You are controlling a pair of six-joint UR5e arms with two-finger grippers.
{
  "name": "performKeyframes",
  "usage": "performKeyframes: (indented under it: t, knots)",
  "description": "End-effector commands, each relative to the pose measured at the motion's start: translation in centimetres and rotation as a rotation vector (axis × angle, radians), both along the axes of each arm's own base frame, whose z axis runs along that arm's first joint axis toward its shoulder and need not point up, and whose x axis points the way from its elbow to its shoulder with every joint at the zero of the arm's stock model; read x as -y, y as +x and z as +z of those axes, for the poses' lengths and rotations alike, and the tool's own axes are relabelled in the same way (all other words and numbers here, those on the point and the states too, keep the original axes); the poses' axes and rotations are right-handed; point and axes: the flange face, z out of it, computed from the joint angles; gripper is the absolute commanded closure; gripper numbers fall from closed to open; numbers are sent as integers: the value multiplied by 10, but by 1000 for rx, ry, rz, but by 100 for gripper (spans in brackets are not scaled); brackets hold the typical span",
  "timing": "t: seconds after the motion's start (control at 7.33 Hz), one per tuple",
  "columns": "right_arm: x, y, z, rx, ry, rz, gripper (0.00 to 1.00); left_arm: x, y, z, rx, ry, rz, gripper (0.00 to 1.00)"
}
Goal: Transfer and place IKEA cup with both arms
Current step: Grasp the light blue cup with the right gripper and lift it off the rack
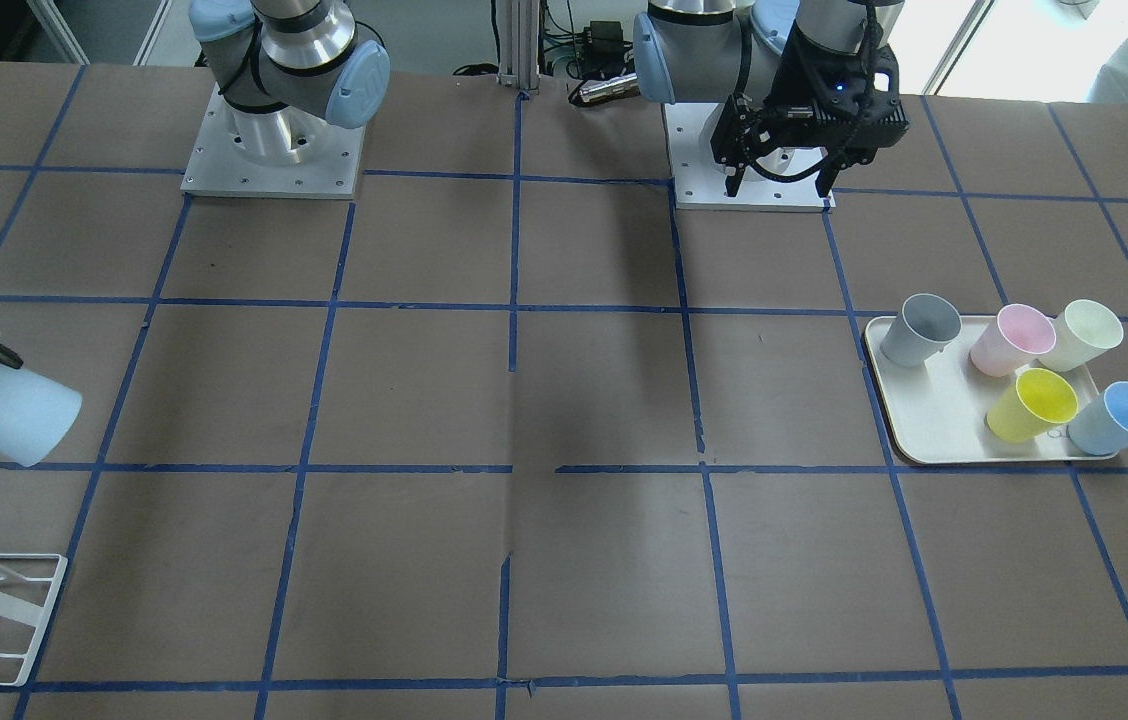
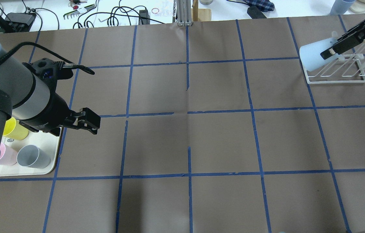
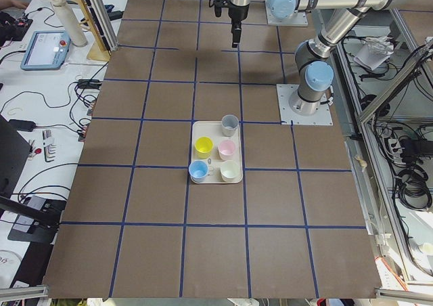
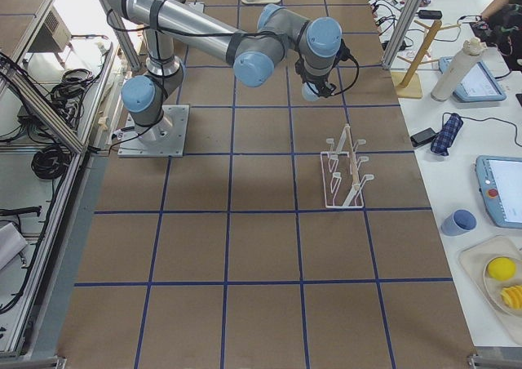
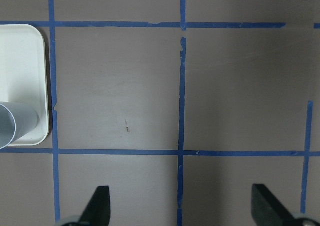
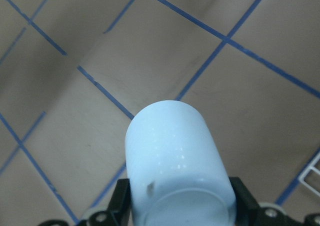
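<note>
Lifting-away step: holding IKEA cup (image 1: pixel 9 408) clamped in right gripper (image 2: pixel 329 53), tilted by wire rack (image 2: pixel 334 81); left gripper (image 5: pixel 181 210) apart, empty. Next, likely: carry away from rack.

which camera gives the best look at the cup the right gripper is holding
Right wrist view: the IKEA cup fills it, clamped between fingers. Front-facing has it at the edge; overhead shows it small by the rack.

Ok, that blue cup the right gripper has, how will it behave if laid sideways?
The cup looks like plastic, so probably light and stiff. Its glossy wall may slip in the right gripper. Round and tapered, it would likely roll in a curve on its side.
</note>
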Motion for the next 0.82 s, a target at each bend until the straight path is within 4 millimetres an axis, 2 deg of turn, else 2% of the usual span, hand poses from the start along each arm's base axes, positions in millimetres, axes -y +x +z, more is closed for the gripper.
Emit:
performKeyframes:
  t: [0.0, 0.14, 0.27, 0.55, 0.68]
  knots:
    - [-10, 30, -9, 247, 236, -179, 57, 9, 6, 4, -11, -9, 12, 0]
    - [-17, 52, -10, 374, 333, -207, 57, 18, 17, 9, -55, -20, 11, 0]
    - [-27, 68, -9, 471, 437, -236, 57, 28, 18, 21, -195, -54, 36, 0]
    - [-51, 110, -4, 572, 652, -241, 57, 39, 24, 30, -367, -63, 87, 0]
    - [-60, 126, -6, 612, 747, -249, 57, 43, 26, 36, -509, -46, 134, 0]
